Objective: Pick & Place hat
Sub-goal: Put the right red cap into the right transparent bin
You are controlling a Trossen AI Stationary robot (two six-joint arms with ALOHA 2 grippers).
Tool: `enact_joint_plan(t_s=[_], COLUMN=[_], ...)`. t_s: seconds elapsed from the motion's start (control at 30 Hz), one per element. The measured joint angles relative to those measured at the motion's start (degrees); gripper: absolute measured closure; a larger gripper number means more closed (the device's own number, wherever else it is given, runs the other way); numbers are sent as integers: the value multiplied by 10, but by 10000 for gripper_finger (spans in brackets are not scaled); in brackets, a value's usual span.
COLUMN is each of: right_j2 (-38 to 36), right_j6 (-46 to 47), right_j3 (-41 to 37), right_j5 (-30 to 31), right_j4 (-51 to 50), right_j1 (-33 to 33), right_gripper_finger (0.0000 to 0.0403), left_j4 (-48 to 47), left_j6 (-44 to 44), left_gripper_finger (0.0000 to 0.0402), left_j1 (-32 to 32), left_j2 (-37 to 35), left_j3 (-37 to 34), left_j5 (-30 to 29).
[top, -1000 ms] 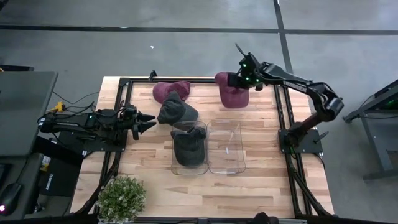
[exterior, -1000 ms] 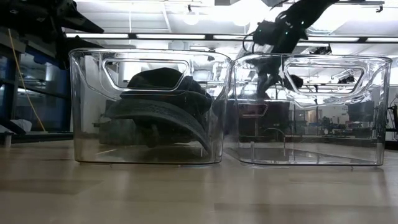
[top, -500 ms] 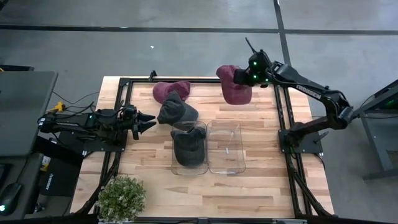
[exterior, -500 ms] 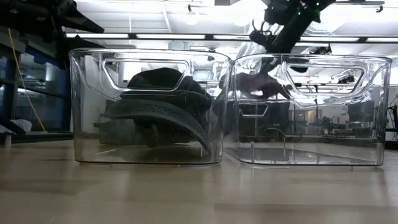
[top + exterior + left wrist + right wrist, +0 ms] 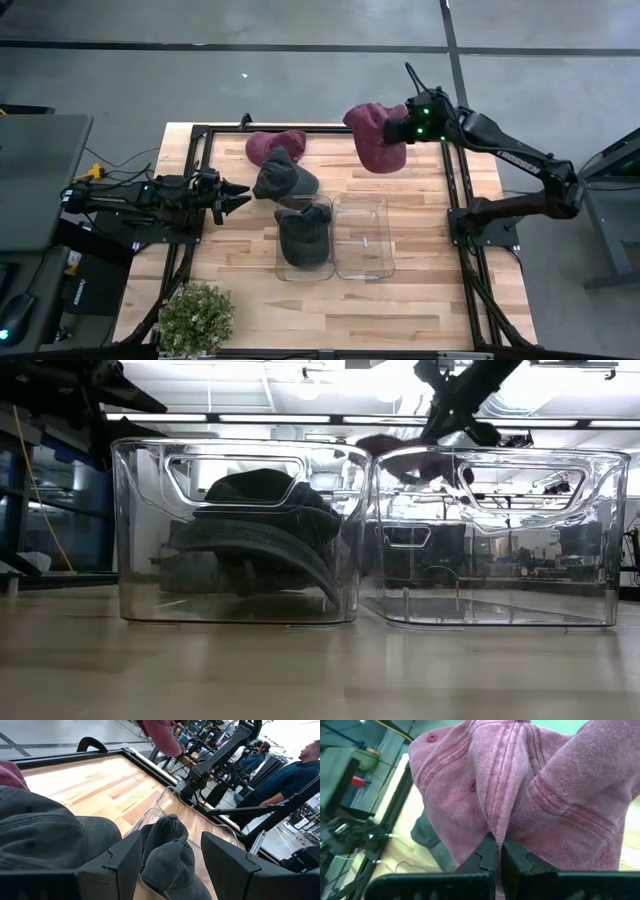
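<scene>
My right gripper [image 5: 398, 131] is shut on a maroon cap [image 5: 376, 137] above the table's far right part; the right wrist view fills with the cap [image 5: 520, 785]. In the low view this cap [image 5: 395, 448] shows behind the bins' upper rims. A second maroon cap [image 5: 275, 146] and a dark grey cap [image 5: 285, 178] lie on the table's far left part. Another dark cap [image 5: 303, 235] lies in the left clear bin [image 5: 283, 268]. My left gripper [image 5: 243, 197] waits open near the grey cap, held well above the table's left. My right gripper pinches a raised fold of the maroon cap's crown [image 5: 496, 827] between its two shut fingers [image 5: 487, 857]. It comes at the cap slanting down, from the table's right side. The cap is lifted clear and hangs beside and below the fingers, with the crown creased along the fold.
Two clear bins stand side by side at the table's middle; the right bin [image 5: 362, 270] holds nothing. A potted plant [image 5: 196, 316] sits at the near left corner. A black frame [image 5: 200, 131] rims the table. People [image 5: 295, 770] stand beyond the table in the left wrist view.
My right gripper has risen, staying shut on the maroon cap, and drifted a little toward the table's right edge. The cap has come up off the table and now hangs clear. In the low view arm and cap climbed above the bins' rims.
</scene>
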Motion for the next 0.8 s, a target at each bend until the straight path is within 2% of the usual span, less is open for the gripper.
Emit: enact_joint_plan(t_s=[0.5,0.67,0.8], right_j2=[-114,-156,-186], right_j6=[-77,-99,-114], right_j3=[0,0,0], right_j5=[0,-40,-94], right_j4=[10,43,69], right_j1=[91,107,116], right_gripper_finger=[402,402,402], left_j4=[0,0,0], left_j6=[0,0,0], left_gripper_finger=[204,204,204], left_j1=[0,0,0], left_j2=[0,0,0], left_j3=[0,0,0], left_j5=[5,5,5])
